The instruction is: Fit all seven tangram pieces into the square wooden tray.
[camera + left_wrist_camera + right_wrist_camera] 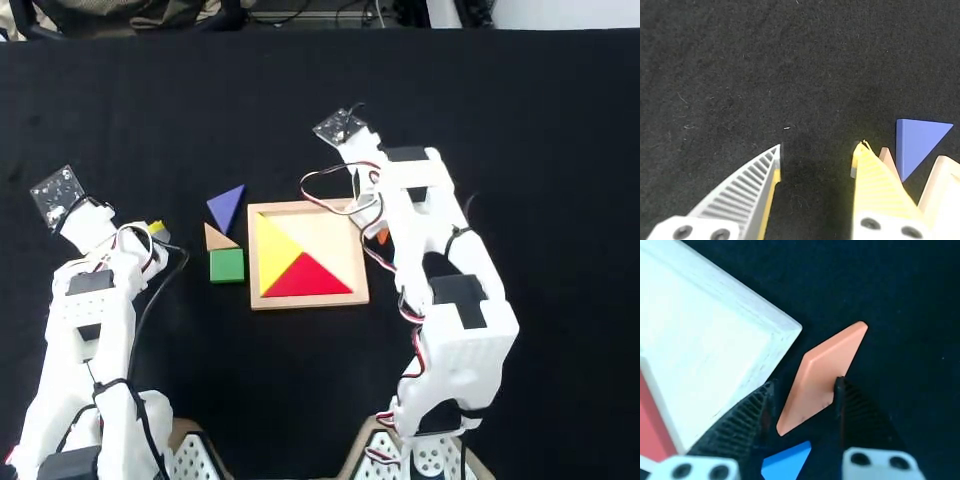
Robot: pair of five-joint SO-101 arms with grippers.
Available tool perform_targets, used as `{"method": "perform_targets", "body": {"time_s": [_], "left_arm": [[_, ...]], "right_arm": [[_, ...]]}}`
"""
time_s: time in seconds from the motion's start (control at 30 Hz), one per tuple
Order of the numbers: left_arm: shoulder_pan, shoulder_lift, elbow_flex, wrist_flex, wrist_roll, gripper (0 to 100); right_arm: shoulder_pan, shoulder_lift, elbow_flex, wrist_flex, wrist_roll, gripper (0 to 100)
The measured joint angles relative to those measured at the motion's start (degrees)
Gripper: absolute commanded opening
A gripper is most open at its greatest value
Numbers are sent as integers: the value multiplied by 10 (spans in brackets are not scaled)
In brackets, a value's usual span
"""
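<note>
Square wooden tray (308, 298): laid on black cloth (550, 120), occupied by yellow triangle (272, 250) and red triangle (308, 275). Blue triangle (227, 205), tan triangle (217, 239) and green square (227, 265): grouped just beside it. Orange parallelogram (822, 372): straddled by the parted fingers of the right gripper (802, 390), beside the tray. Left gripper (817, 150): held agape over cloth.

Yellow triangle (272, 250), red triangle (308, 277), green square (227, 266), orange parallelogram (821, 367)

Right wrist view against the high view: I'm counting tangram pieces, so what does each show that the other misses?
Right wrist view adds a blue piece near the orange parallelogram. High view adds the green square, tan triangle, violet-blue triangle and yellow triangle. Both show the wooden tray, the red triangle and that parallelogram.
</note>
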Motion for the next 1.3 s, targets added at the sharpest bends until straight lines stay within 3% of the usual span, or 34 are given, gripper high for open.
{"method": "perform_targets", "body": {"time_s": [0.73,0.9,1.13,1.3], "left_arm": [[0,0,0,0,0,230],[0,0,0,0,0,230],[0,0,0,0,0,230],[0,0,0,0,0,230]], "right_arm": [[15,55,-52,27,3,167],[19,55,-59,27,3,102],[26,57,-84,54,4,104],[42,57,-104,72,3,168]]}}
